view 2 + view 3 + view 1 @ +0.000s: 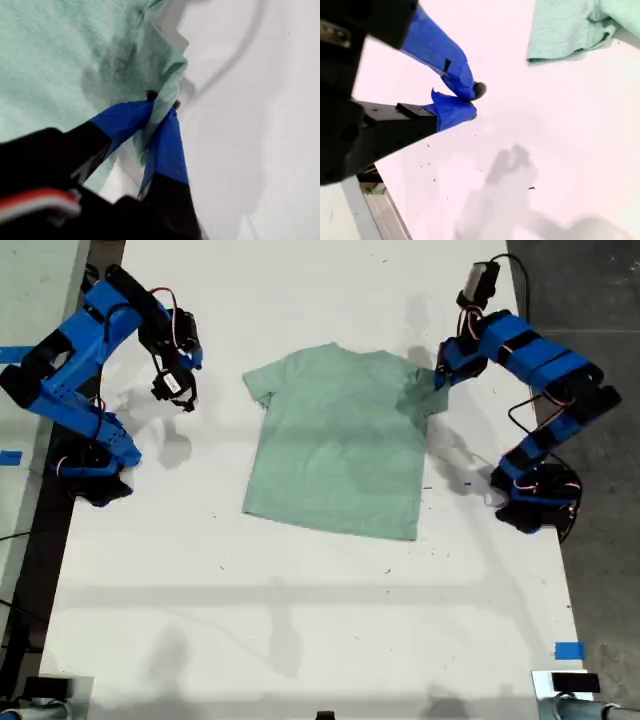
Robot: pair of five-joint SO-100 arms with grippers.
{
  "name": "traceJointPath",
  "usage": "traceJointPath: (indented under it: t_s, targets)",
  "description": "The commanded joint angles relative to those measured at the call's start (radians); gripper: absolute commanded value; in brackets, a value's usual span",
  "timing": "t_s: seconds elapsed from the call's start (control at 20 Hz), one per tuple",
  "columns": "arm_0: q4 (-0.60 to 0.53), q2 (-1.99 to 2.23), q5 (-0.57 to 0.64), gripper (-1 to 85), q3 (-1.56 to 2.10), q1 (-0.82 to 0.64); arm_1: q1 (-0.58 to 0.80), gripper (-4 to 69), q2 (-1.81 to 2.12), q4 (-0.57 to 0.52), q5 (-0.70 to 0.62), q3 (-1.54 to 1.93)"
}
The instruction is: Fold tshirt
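Note:
The pale mint-green tshirt (340, 440) lies flat and face up on the white table (300, 620), collar toward the far edge. My first gripper (440, 375) is at the sleeve on the exterior view's right. In the first wrist view my first gripper (162, 100) is shut on a bunched fold of the tshirt (60, 60) cloth. My second gripper (185, 395) hangs above bare table on the exterior view's left, apart from the shirt. In the second wrist view my second gripper (475, 102) is shut on nothing, with the tshirt (570, 30) sleeve edge farther off.
Both arm bases stand on the table, one at each side of the exterior view. A blue tape mark (568, 650) sits near the table's front corner on the exterior view's right, another tape mark (10, 355) off the left edge. Dark floor (600, 300) borders the table on the right.

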Motion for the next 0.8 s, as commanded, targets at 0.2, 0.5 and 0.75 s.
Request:
traceJointPath:
  t_s: [0.2, 0.5, 0.75]
  targets:
    - [-0.015, 0.002, 0.005, 0.0, -0.008, 0.011, -0.267, -1.0, 0.005, 0.029, 0.219, -0.37]
    - [-0.025, -0.009, -0.008, 0.0, -0.009, 0.029, -0.419, -1.0, -0.295, -0.244, 0.347, -0.477]
    - [-0.025, -0.008, -0.014, 0.0, -0.009, 0.04, -0.422, 30.6, -0.555, -0.391, 0.362, -0.492]
